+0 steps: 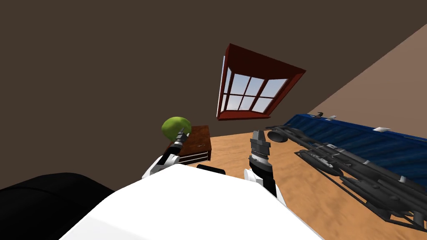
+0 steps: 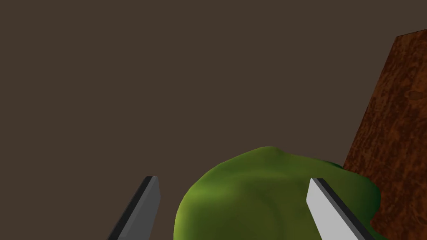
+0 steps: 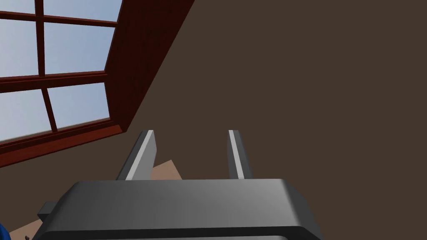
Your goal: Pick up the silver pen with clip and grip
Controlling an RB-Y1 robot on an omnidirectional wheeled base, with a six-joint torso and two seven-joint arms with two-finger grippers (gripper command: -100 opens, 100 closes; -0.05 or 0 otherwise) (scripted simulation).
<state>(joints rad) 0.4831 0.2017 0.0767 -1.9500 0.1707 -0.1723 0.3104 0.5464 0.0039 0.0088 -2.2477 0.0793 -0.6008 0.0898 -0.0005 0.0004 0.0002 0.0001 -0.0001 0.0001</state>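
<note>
A dark brown wall (image 1: 104, 62) takes up most of the head view, above a wood-plank floor (image 1: 233, 150). On my right a toy truck with a long blue container lies on its side on the floor, its dark grey chassis towards me. A window (image 1: 250, 93) with a red-brown frame and pale blue panes is set in the wall.

Ahead and to my left stands a low brown wooden counter (image 1: 200, 137) with drawers in its front. A rounded green lump (image 1: 175, 127) sits at its far left corner.

The left claw (image 1: 182, 133) reaches over that corner, right at the lump. It is released: its fingers (image 2: 321, 200) are spread wide with the lump just ahead between them, and I cannot tell whether they touch it. The right claw (image 1: 258, 134) is held up over the floor, well apart from the counter. Its fingers (image 3: 146, 154) are parted, with nothing between them.

A tiny pale sliver on the counter top near the drawer side, just beside the left claw, is probably the pen (image 1: 201, 145), though it is too small to be sure. It lies flat and neither claw holds it.
</note>
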